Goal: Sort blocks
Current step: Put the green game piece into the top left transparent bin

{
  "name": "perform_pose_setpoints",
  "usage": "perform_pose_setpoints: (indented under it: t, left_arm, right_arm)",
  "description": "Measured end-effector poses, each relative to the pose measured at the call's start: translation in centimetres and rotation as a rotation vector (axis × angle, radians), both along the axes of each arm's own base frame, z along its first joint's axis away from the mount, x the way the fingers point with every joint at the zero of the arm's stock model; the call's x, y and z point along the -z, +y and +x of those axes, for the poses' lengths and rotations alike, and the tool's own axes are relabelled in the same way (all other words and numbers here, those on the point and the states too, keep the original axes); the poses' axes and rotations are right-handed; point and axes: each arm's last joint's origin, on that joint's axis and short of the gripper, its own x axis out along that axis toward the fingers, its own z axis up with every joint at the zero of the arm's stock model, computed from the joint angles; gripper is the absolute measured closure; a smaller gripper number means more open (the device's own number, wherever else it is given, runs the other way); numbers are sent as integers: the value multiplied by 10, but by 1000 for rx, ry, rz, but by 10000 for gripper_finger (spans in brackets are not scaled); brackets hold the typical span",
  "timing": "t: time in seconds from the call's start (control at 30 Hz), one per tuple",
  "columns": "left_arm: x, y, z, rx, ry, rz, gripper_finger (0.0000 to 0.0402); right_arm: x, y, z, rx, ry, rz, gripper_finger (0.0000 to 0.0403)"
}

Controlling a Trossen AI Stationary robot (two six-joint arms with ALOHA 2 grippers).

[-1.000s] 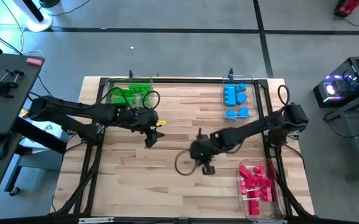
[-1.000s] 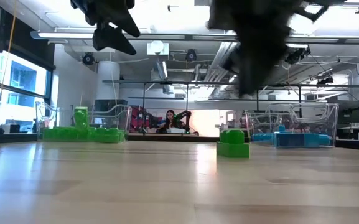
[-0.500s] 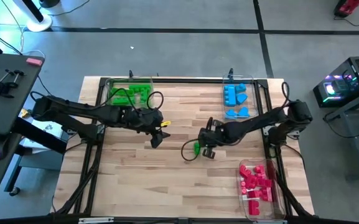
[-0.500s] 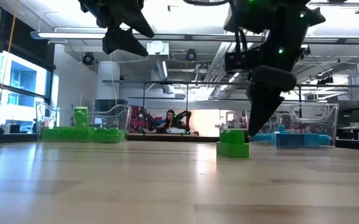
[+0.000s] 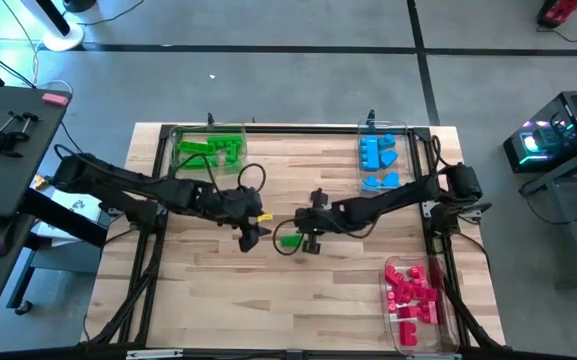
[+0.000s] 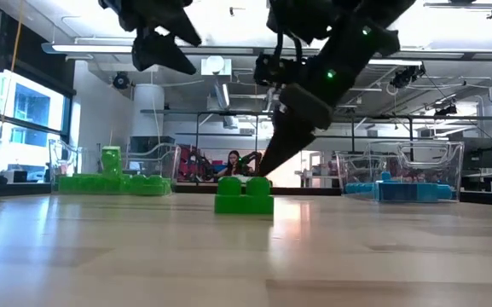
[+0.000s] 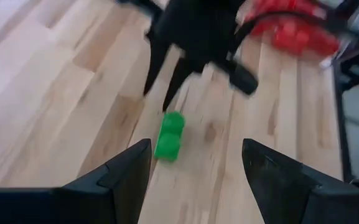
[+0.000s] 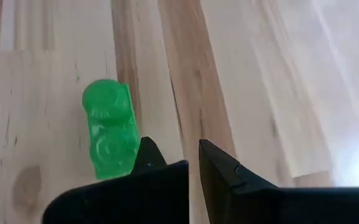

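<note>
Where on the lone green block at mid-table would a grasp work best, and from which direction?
Come from straight above and pinch the green block across its two long flat sides. It lies flat on the table, studs up, with nothing around it except the shut right end effector at one end.

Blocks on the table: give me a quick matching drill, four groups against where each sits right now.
Things:
1. lone green block
2. green pile
3. blue blocks
4. red blocks

Places:
A. tray at the far right corner
B. tray at the near right edge
C. bare wood mid-table, beside the right pincer
D. tray at the far left corner

Pairs: 1-C, 2-D, 3-A, 4-B
</note>
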Motion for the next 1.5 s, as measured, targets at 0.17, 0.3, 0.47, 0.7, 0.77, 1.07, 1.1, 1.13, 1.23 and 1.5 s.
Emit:
perform_pose_setpoints:
  t: [0.17, 0.3, 0.47, 0.7, 0.77, 1.07, 1.1, 1.13, 1.23, 1.5]
  left_arm:
    - [15, -10, 6, 19, 64, 14, 163]
    - [42, -19, 23, 81, 127, 72, 163]
    - [78, -18, 57, 179, 86, 112, 163]
    - [119, 3, 89, 206, 205, 183, 163]
    - [126, 8, 93, 202, 225, 174, 163]
    - [153, 11, 96, 241, 306, 111, 163]
    - [154, 11, 95, 244, 308, 110, 163]
    - [154, 11, 95, 249, 312, 113, 164]
    - [147, 13, 92, 257, 316, 119, 189]
    - [82, 55, 60, 151, 341, 178, 314]
  right_arm:
    - [-17, -5, -9, -35, 86, -42, 403]
    - [-38, -12, -34, -1, 149, -54, 403]
    - [-65, -18, -77, 124, 121, -24, 403]
    - [-83, -6, -125, 304, -20, 74, 403]
    - [-81, -2, -133, 334, -44, 92, 403]
    - [-62, 12, -144, 365, -50, 138, 403]
    - [-61, 13, -145, 369, -51, 141, 403]
    - [-60, 13, -145, 375, -54, 141, 403]
    - [-60, 13, -145, 377, -64, 143, 403]
    - [-63, 12, -141, 378, -116, 109, 403]
